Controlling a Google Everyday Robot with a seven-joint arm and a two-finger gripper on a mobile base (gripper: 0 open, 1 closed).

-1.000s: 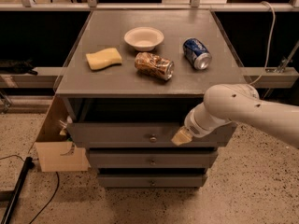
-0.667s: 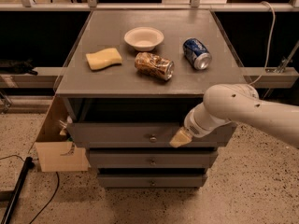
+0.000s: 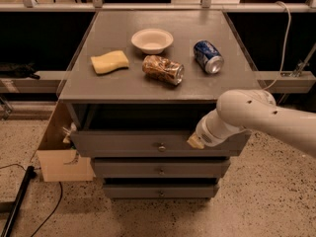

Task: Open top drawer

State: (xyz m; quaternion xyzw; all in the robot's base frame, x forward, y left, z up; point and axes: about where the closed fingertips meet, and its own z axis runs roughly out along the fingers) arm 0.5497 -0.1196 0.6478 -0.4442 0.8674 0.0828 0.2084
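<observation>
Top drawer (image 3: 123,143) juts out, end effector (image 3: 194,142) beside its right front edge.

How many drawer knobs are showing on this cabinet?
3: one centred on the top drawer, one on the middle drawer, one on the bottom drawer. The gripper sits right of the top knob; none seem hidden.

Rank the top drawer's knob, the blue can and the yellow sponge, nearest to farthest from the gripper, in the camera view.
The gripper is at the top drawer front, right of centre.
1. Knob: beside it, at the front's centre.
2. Blue can: tabletop, right side.
3. Yellow sponge: tabletop, left side.
</observation>
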